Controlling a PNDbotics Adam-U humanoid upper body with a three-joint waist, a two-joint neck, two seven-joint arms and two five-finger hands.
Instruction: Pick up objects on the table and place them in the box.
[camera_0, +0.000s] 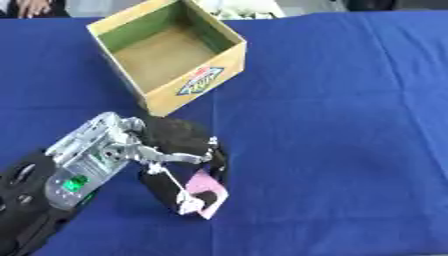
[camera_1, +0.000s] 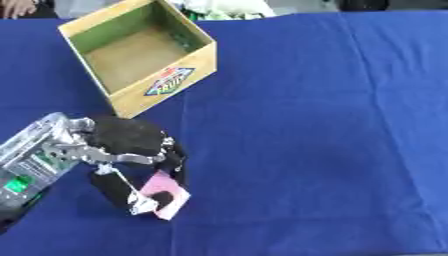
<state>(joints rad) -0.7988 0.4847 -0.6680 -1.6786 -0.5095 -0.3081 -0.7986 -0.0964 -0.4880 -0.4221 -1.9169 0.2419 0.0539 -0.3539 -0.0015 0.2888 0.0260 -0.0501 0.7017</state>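
My left hand (camera_0: 179, 145) comes in from the lower left, its black fingers and thumb curled round a small pink packet (camera_0: 210, 192). Whether the packet still rests on the blue tablecloth (camera_0: 350, 140) or is lifted off it I cannot tell. The hand sits just in front of the open cardboard box (camera_0: 171, 55), whose inside shows bare brown board. A colourful diamond label (camera_0: 201, 81) marks the box's near wall. My right hand is out of sight.
Blue cloth covers the whole table, with wide open surface to the right of the hand and box. Pale items (camera_1: 223, 7) lie beyond the table's far edge behind the box.
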